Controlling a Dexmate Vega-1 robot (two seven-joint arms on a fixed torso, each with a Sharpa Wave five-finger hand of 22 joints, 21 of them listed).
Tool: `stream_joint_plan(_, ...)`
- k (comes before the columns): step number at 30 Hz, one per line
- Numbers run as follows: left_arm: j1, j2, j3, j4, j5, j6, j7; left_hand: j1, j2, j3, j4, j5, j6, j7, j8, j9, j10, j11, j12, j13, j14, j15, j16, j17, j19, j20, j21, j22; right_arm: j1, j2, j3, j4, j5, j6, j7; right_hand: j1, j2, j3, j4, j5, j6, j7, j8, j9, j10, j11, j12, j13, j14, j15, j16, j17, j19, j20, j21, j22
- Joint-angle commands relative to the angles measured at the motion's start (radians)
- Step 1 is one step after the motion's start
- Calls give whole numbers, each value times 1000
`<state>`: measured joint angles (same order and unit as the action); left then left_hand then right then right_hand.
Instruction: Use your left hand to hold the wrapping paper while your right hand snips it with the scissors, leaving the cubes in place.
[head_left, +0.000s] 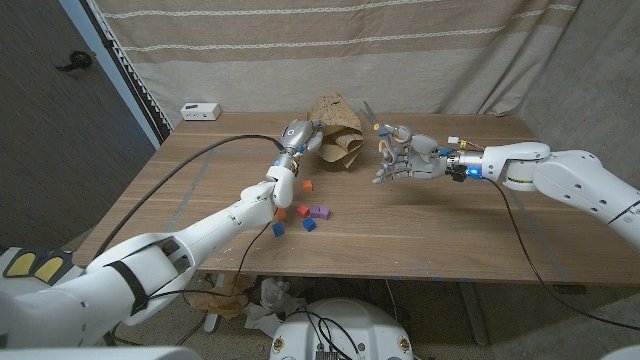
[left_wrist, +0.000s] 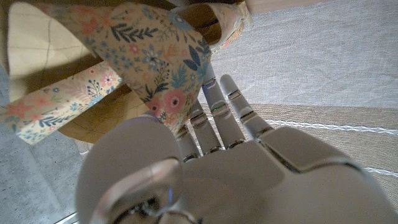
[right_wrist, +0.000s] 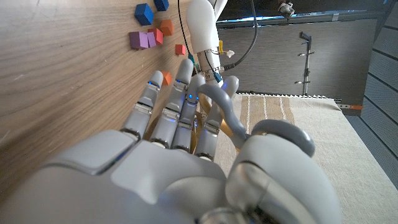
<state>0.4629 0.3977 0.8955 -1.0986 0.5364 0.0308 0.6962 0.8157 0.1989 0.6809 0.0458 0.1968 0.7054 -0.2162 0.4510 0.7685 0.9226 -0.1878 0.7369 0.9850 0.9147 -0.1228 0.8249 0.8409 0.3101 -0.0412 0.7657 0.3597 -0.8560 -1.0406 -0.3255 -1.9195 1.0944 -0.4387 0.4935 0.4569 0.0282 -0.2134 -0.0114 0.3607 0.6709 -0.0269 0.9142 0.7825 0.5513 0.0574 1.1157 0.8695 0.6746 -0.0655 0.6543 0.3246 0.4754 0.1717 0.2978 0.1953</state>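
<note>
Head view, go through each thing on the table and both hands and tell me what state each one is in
paper: crumpled, lifted at the table's far side, held by the left hand
left hand: grips the paper
scissors: upright in the right hand, beside the paper; blades too small to tell
right hand: holds the scissors, other fingers spread
cubes: scattered loose on the table, untouched

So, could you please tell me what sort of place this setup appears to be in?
Probably a makeshift robot test space: a wooden table against a hung striped cloth backdrop, with cables trailing off it.
</note>
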Motion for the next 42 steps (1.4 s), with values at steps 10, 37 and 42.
stream_joint_plan(10, -24, -20, 26, 30, -23, -52, 23, 5, -1, -1, 6, 4, 4, -3, -4, 7, 30, -27, -10, 6, -5, -103, -1, 6, -8, -18, 20, 3, 28, -27, -26, -14, -2, -57, 27, -4, 7, -8, -7, -1, -175, 177, -6, 5, -5, 1, 25, 1, 0, -59, -2, 2, 14, 5, -4, 0)
stream_joint_plan(37, 28, 24, 9, -62, -14, -68, 1, 3, -2, -8, 6, 7, 22, -4, -9, 5, 36, -27, -24, 8, -12, -103, -5, 7, -17, -20, 39, -5, 56, -27, -57, 9, -22, -89, 46, -6, 10, -10, -10, -3, -173, 176, -14, 9, -7, 2, 35, -9, 0, -55, -5, 3, 23, 13, -13, 0)
stream_joint_plan(42, 40, 33, 3, -81, -7, -64, -3, 4, -2, -9, 5, 7, 24, -4, -8, 8, 37, -27, -27, 7, -13, -103, -6, 7, -19, -21, 43, -7, 65, -21, -61, 15, -24, -96, 45, -6, 10, -11, -11, -3, -171, 177, -17, 6, -8, 4, 36, -11, 1, -55, -6, 2, 23, 13, -14, 0)
